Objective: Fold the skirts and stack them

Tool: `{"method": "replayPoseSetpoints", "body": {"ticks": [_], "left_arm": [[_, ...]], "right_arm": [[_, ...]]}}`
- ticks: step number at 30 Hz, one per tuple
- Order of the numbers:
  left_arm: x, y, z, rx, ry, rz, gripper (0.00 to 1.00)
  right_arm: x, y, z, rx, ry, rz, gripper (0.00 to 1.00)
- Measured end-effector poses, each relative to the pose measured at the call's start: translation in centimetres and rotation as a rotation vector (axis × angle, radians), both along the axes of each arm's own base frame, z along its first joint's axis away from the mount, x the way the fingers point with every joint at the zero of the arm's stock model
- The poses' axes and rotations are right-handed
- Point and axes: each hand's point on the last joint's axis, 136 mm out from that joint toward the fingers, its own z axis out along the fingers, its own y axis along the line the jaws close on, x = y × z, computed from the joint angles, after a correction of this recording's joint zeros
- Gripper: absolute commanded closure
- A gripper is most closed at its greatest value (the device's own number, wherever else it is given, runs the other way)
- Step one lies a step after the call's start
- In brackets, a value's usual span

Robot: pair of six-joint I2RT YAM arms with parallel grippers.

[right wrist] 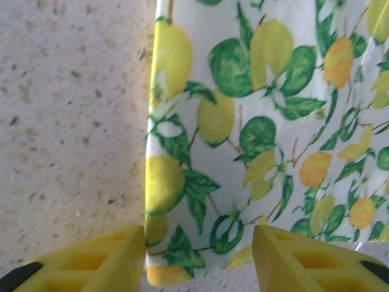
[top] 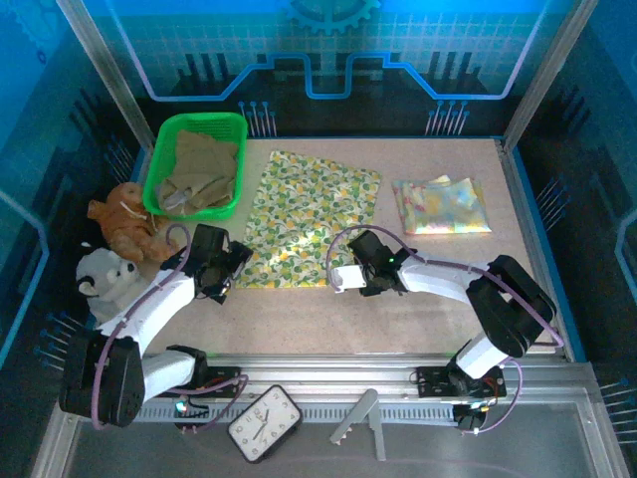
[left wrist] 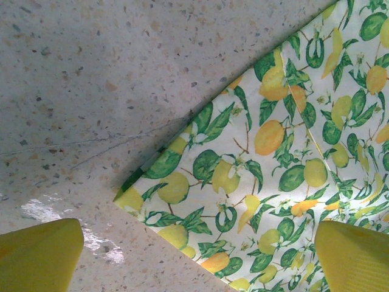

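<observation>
The yellow-green floral skirt (top: 307,219) lies flat in the middle of the table. My left gripper (top: 221,274) is open at its near left corner (left wrist: 130,196), one finger over bare table, the other over the print. My right gripper (top: 348,277) is open at the near right corner (right wrist: 164,277), its fingers straddling the hem. The pastel patchwork skirt (top: 442,206) lies folded at the right. An olive-khaki skirt (top: 204,169) sits crumpled in the green basket (top: 162,169), with a bit of grey-lavender cloth (top: 171,201) beneath it.
Brown and white plush toys (top: 117,244) sit left of the left arm, beside the basket. A clock (top: 265,422) and a grey stand (top: 360,418) rest on the front rail. Metal frame posts rise at the table's back corners.
</observation>
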Motion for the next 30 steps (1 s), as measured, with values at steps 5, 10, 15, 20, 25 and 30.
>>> {"method": "replayPoseSetpoints", "body": {"ticks": [5, 10, 15, 20, 25, 30], "left_arm": [[-0.1, -0.3, -0.3, -0.014, 0.014, -0.009, 0.01], [-0.1, -0.4, -0.4, -0.017, 0.017, -0.010, 0.01], [-0.1, -0.5, -0.4, -0.022, 0.019, -0.013, 0.02], [0.3, -0.9, -0.7, -0.042, 0.018, -0.023, 0.07], [0.6, -1.3, -1.3, -0.052, 0.032, -0.031, 0.10], [0.8, -1.5, -1.7, -0.054, 0.038, -0.038, 0.17]], "right_arm": [[0.2, 0.3, -0.1, 0.007, -0.013, 0.015, 0.50], [-0.4, 0.0, -0.6, 0.002, 0.003, 0.018, 0.49], [-0.9, -0.4, -0.7, -0.005, 0.018, 0.017, 0.51], [-0.8, -0.4, -0.8, -0.005, 0.018, 0.011, 0.60], [-1.2, -0.4, -1.2, -0.023, 0.030, 0.013, 0.78], [-1.4, -0.4, -1.1, -0.013, 0.037, 0.007, 0.95]]}}
